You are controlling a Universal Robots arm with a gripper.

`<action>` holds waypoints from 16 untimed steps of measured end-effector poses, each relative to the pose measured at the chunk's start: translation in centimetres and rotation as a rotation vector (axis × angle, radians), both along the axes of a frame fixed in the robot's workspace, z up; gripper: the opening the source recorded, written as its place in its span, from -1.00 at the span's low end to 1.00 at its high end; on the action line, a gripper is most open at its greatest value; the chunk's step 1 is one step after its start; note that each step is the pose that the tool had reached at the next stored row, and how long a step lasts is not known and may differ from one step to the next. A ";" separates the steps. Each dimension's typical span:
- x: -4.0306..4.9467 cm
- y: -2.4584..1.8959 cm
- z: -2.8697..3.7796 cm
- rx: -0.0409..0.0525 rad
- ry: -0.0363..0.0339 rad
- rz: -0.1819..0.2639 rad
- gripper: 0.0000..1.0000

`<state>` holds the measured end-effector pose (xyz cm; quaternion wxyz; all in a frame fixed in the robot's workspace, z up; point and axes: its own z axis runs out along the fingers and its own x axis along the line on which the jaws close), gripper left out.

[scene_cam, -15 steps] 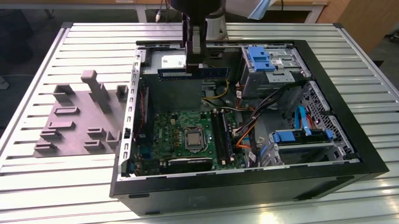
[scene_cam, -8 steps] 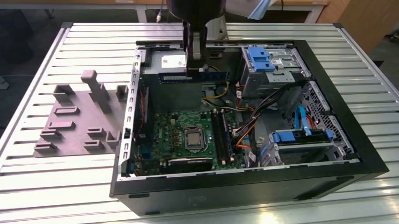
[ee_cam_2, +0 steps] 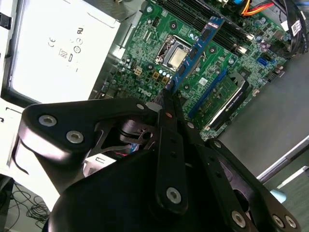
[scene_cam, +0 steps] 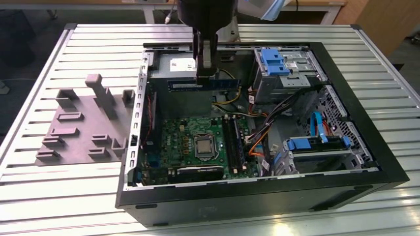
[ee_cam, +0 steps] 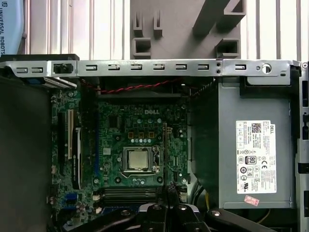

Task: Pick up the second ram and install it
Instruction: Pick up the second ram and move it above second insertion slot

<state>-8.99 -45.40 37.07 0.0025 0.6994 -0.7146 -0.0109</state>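
Exterior view, starting at its left:

- A grey tray (scene_cam: 78, 132) with raised blocks lies on the slatted desk (scene_cam: 66, 196), just beside the open case (scene_cam: 262, 196).
- Over the far part of the case, the gripper (scene_cam: 205, 74) hangs straight down.
- The fingers are clamped on the second ram (scene_cam: 187, 85), gripping near the middle of its upper edge so both ends stick out sideways.
- The ram is held level and on edge, in the air. It hangs over where the power supply (scene_cam: 176, 64) meets the far edge of the motherboard (scene_cam: 187, 132), and it appears to touch neither.
- The CPU socket (scene_cam: 204, 146) sits mid-board.
- The long black slots (scene_cam: 231, 142) run just to the exterior view's right of the socket, well apart from the ram — it is not seated.
- Further to the exterior view's right, orange and black cables (scene_cam: 259, 142) cross towards the drive cages (scene_cam: 279, 64), which have blue latches.

Second wrist view:

- The fingers (ee_cam_2: 167, 108) meet near the middle of the blue-green stick.
- The half in sight runs away from them above the green board, and in the picture it passes beside the socket.
- A large grey box with a white label lies off to one side.

First wrist view:

- The black linkage sits over the board, with the socket beyond it.
- The labelled supply is beside the board, and the tray lies past the case wall.
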 end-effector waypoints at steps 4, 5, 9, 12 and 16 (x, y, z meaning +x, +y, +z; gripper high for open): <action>0.01 0.00 -0.44 0.0000 0.0000 0.000 -0.77; 0.02 0.00 -0.55 0.0000 0.0000 0.000 -0.77; 0.02 0.00 -1.02 0.0000 0.0000 0.000 -0.77; 0.03 0.00 -1.37 0.0000 0.0000 0.000 -0.77; 0.04 0.00 -1.82 0.0000 0.0000 0.000 -0.77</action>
